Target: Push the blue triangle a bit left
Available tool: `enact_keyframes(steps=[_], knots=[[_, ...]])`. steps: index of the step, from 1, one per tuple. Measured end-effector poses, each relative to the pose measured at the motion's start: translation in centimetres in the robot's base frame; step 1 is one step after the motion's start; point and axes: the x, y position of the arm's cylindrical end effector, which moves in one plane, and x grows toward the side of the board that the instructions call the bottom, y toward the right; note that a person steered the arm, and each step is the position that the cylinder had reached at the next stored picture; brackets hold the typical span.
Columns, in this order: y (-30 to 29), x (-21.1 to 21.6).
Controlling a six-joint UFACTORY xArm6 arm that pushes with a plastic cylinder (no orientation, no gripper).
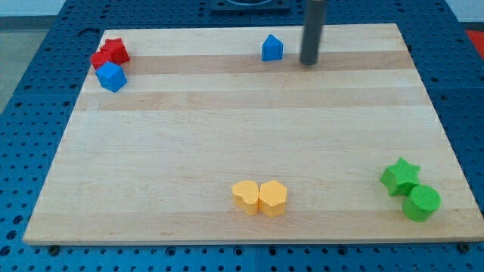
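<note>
The blue triangle [272, 48] sits near the top edge of the wooden board, a little right of its middle. My tip [309, 63] rests on the board just to the right of the blue triangle, a short gap apart from it. The dark rod rises from there out of the view's top.
A blue cube-like block [111, 77] sits at the top left, touching a red block [100, 59] and a red star [116, 50]. A yellow heart [245, 196] and yellow hexagon [272, 199] touch at bottom centre. A green star [400, 176] and green cylinder [421, 202] sit at bottom right.
</note>
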Motion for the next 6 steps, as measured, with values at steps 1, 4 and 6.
enact_keyframes(steps=[1, 4, 6], knots=[[2.8, -3.4], [-11.4, 0.0], [-7.0, -4.4]])
